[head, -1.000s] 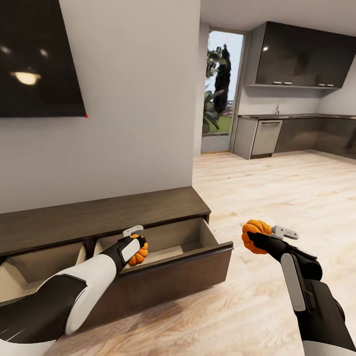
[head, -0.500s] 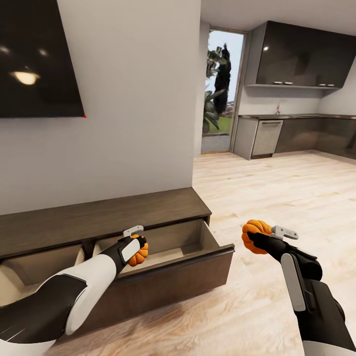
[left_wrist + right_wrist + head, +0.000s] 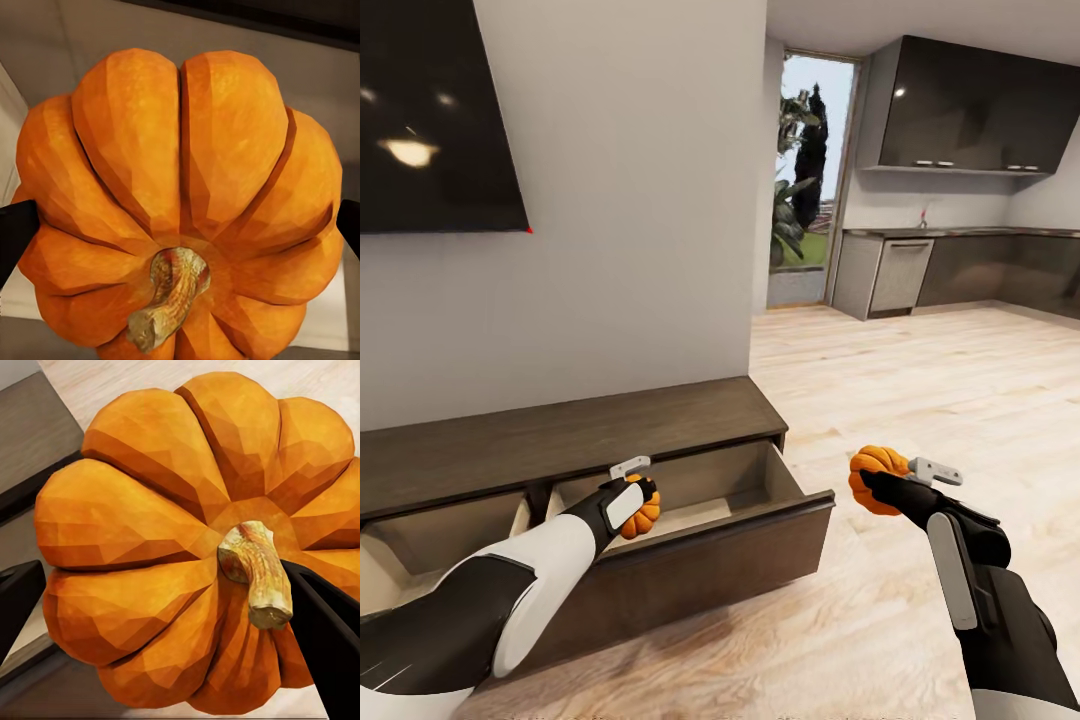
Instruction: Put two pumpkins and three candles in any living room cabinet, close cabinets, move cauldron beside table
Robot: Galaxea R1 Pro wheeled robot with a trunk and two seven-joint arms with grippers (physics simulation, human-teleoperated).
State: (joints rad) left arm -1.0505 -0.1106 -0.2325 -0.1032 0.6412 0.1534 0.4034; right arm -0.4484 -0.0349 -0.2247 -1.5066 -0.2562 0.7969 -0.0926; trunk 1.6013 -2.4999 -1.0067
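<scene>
So, from the head view, the left gripper squeezes one pumpkin above the open cabinet drawer, and the right gripper squeezes the other pumpkin over the wooden floor beside it (neither is inside yet). Up close at each wrist, the pumpkin looks bumpy, round and ribbed, its twin wedged between black fingers, both with curly brown stems.
</scene>
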